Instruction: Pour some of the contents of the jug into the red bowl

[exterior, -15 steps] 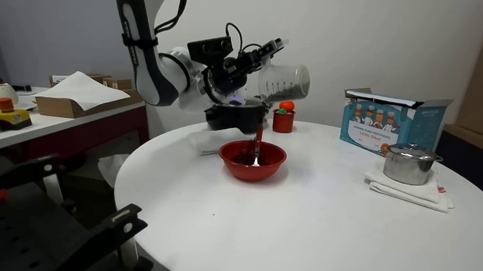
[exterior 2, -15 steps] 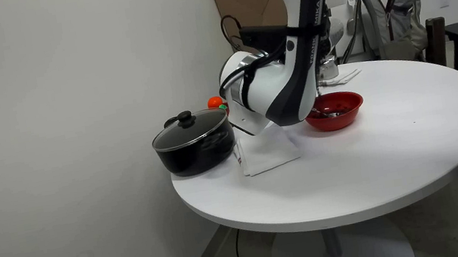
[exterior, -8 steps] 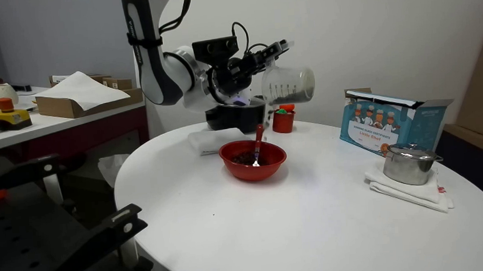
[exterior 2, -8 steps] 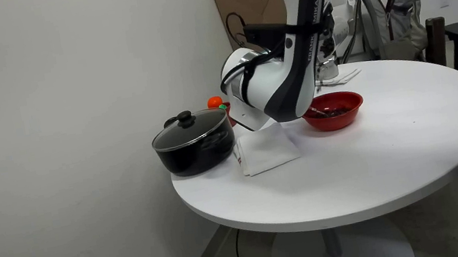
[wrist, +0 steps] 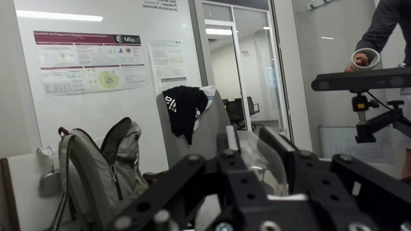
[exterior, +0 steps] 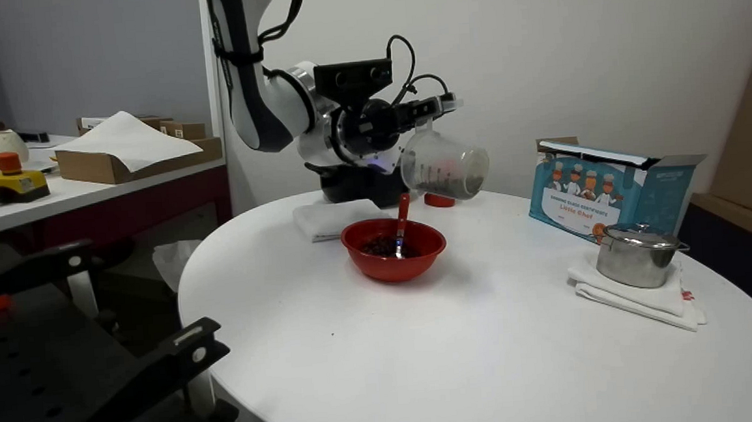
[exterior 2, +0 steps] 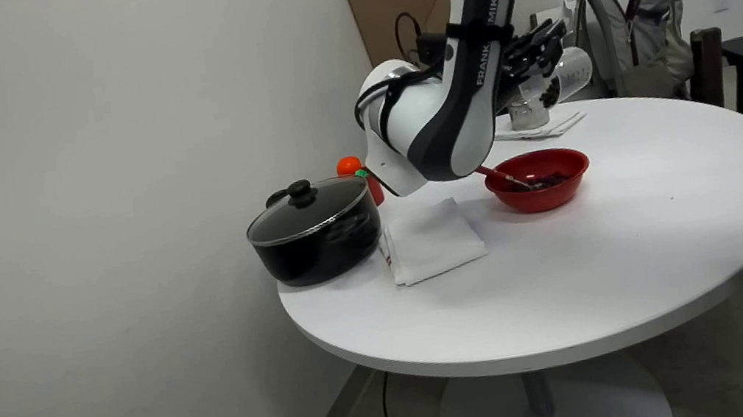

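Note:
My gripper (exterior: 450, 102) is shut on the handle of the clear jug (exterior: 445, 161). The handle shows between its fingers in the wrist view (wrist: 231, 136). The jug lies tilted in the air, its base end lower than its mouth end in an exterior view, and also shows in an exterior view (exterior 2: 575, 72) with dark pieces near its mouth. The red bowl (exterior: 395, 267) stands below the jug's mouth side; their depth gap is hard to judge. It holds dark pieces and a red-handled utensil (exterior: 402, 214). The bowl also shows in an exterior view (exterior 2: 542, 200).
A black lidded pot (exterior 2: 318, 250) and a small red cup (exterior 2: 375, 189) stand near the wall. A folded white cloth (exterior 2: 432, 240) lies beside the bowl. A shiny metal pot (exterior: 637, 261) sits on another cloth, with a blue box (exterior: 577, 192) behind it.
The gripper and jug have shifted right in an exterior view. The jug's base end has dipped, and the dark pieces seen falling from its mouth no longer show in the air.

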Robot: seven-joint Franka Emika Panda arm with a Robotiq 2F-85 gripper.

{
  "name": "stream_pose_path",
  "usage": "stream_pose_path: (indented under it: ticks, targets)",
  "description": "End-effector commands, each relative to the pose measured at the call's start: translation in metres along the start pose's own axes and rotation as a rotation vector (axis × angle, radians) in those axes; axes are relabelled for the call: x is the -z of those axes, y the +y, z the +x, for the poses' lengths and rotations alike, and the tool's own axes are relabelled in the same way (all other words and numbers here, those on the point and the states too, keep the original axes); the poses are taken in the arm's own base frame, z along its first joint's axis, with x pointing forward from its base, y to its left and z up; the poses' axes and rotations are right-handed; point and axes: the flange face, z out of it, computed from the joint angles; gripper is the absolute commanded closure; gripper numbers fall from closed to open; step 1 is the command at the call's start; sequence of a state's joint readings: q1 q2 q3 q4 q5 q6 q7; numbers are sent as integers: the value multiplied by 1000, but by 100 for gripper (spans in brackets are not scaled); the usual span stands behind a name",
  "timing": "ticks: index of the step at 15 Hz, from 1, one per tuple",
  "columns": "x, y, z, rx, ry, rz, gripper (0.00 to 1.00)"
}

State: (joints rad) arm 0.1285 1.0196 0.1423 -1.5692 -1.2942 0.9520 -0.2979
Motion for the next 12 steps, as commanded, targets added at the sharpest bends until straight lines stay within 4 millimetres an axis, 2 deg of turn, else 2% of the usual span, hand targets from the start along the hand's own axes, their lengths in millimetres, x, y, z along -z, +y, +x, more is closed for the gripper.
stream_pose_path:
  ticks: [1,3,7,9,12]
  targets:
    - [-2,9,-14,69,142,89,90]
    - [-4,14,-25,106,222,123,90]
    - [-17,36,-65,158,390,189,90]
    - [-31,52,-85,169,477,236,90]
    - [-66,78,-111,168,609,325,90]
